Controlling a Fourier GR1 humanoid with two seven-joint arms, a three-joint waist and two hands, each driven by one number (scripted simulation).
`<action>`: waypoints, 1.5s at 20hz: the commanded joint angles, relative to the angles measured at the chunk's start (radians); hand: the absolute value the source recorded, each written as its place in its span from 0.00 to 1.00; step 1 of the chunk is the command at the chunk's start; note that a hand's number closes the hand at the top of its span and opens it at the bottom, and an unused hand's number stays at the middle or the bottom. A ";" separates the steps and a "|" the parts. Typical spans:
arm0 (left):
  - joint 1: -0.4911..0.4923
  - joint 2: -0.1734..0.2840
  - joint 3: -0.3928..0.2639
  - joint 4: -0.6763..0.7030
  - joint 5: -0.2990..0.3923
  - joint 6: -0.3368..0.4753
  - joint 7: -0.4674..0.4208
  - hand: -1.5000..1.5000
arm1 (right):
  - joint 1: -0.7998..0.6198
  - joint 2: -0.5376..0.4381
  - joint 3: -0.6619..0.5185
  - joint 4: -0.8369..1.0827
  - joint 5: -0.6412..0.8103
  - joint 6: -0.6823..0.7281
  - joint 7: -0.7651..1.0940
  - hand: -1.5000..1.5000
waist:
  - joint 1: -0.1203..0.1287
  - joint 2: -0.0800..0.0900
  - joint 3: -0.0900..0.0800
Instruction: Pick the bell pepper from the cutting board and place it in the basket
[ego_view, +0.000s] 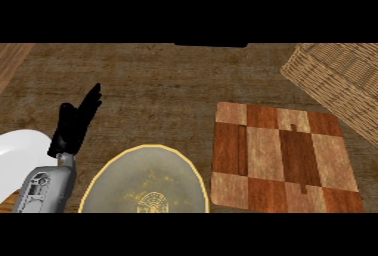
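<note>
Two plates (148, 180) (18, 155) beside left hand (74, 125), cutting board (280, 155).

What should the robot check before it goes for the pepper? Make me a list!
1. Bell pepper on the cutting board: not ok; no pepper shows on the board or anywhere else in the head view.
2. Basket within sight: ok; it sits at the upper right, past the board's far corner.
3. Right hand ready: cannot tell; it is out of view.
4. Left hand free: ok; it rests at the left with straight fingers, holding nothing.
5. Other dishes out of the way: ok; the yellow-rimmed plate and white plate lie left of the board.
</note>
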 joint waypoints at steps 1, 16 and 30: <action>-0.005 -0.024 -0.024 -0.002 -0.022 0.018 0.008 0.50 | -0.055 -0.008 0.051 0.216 0.103 -0.047 -0.222 1.00 | 0.000 -0.002 0.000; 0.010 -0.041 -0.040 -0.060 -0.020 0.015 0.038 0.50 | -0.236 0.100 0.147 0.769 0.311 -0.148 -0.554 1.00 | 0.012 0.000 0.001; 0.001 -0.020 -0.012 -0.027 -0.008 0.001 0.029 0.50 | -0.303 0.153 -0.066 1.004 0.160 -0.196 -0.583 0.00 | -0.001 0.000 0.002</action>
